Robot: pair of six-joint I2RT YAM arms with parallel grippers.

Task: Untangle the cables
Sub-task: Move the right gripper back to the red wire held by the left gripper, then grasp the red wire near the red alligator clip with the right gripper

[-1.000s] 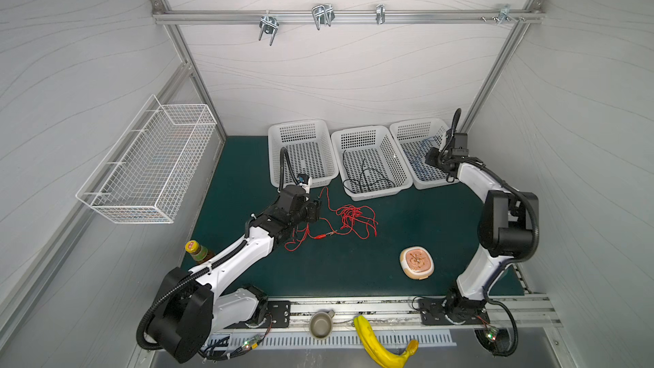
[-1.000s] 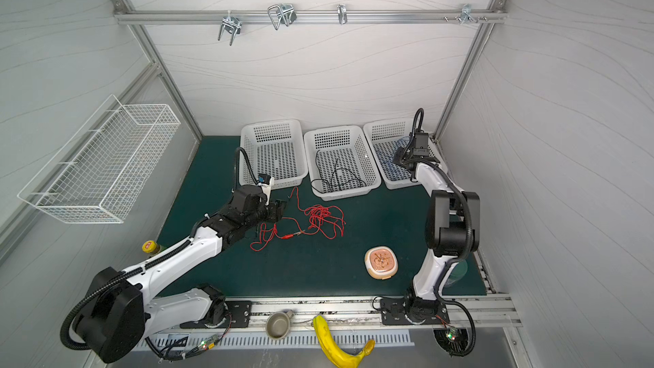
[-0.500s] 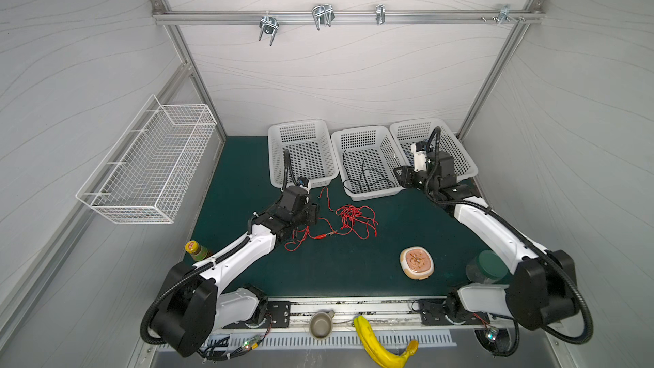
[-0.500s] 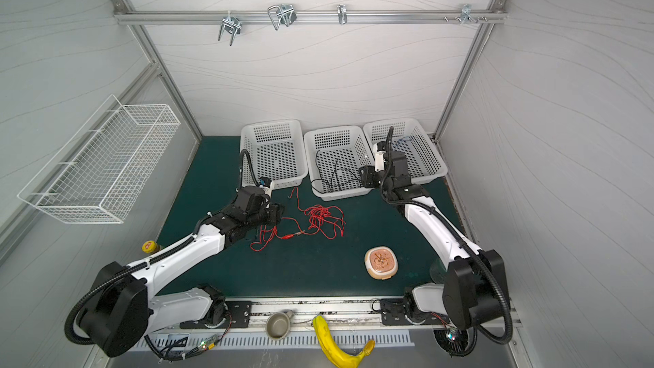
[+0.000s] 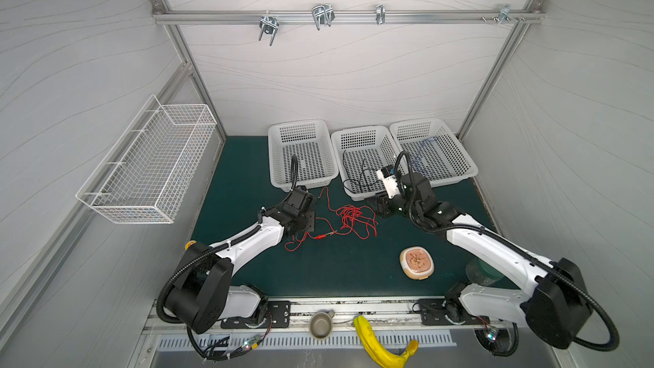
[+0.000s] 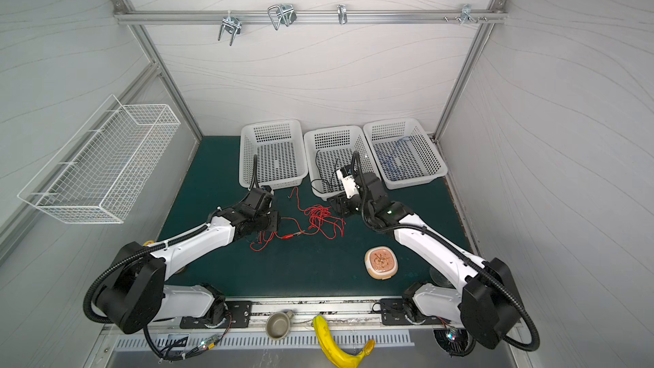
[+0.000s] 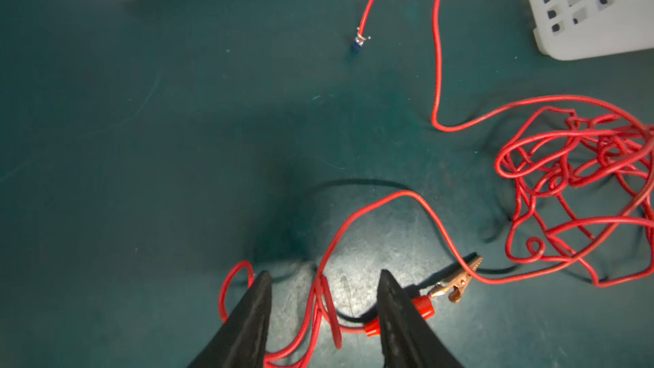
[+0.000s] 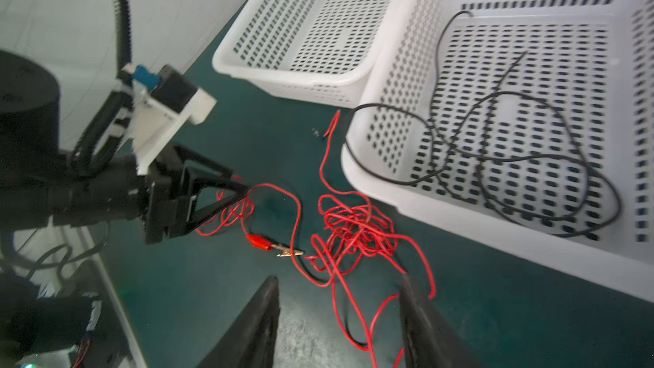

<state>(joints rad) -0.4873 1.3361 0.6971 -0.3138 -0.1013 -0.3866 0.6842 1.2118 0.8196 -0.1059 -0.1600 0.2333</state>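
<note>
Red cable [image 5: 354,217]: a loose knot is seen on the green mat [image 5: 247,171], between the two arms' tools and just in front of the middle basket [image 5: 357,129]. One free end is laid out towards the gap between that basket and the left basket [image 5: 297,123].
Clip [image 7: 456,279]: a metal alligator clip with a red sleeve is found on the mat. In the left wrist view it sits just beside one black finger.
Left gripper [image 7: 323,274]: the jaws are held apart near the mat. Red strands are seen lying between the fingers, and none is pinched.
Right gripper [image 8: 339,279]: the jaws are held apart on the opposite side of the knot. A red loop is seen between them, and nothing is clamped.
Black cable [image 8: 495,143]: it is coiled inside the middle basket, with one loop hung over the rim.
Blue cable [image 5: 421,161]: it is laid in the right basket [image 5: 417,121].
</note>
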